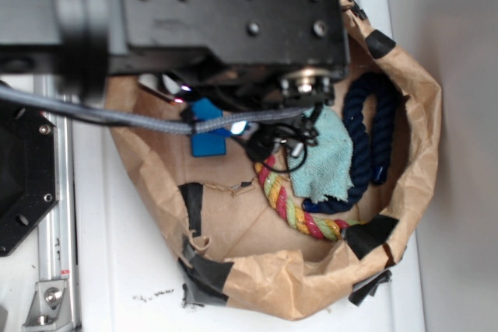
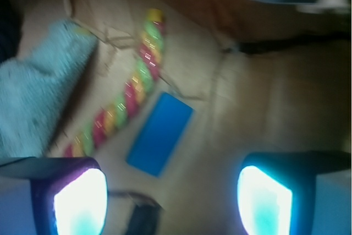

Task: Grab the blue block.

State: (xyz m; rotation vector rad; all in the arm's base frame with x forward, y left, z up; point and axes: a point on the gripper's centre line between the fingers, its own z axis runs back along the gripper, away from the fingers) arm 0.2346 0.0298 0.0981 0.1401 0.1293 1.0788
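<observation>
Cardboard floor [image 2: 264,108]; blue block [image 2: 160,133]

A white table [image 1: 128,270] carries a brown paper bag [image 1: 420,145], its walls rolled down and patched with black tape [image 1: 204,274] at the rim and inside. The bag's creased floor holds everything else. The blue block [image 1: 208,136] lies flat near the left wall; in the wrist view it [image 2: 160,133] rests just beside a striped rope [image 2: 127,100] of red, yellow and green, apart from it. A teal cloth [image 1: 321,157] lies by that rope, and a navy rope [image 1: 375,141] curves along the right wall. Small dark specks [image 1: 152,295] dot the table near the bag.
</observation>
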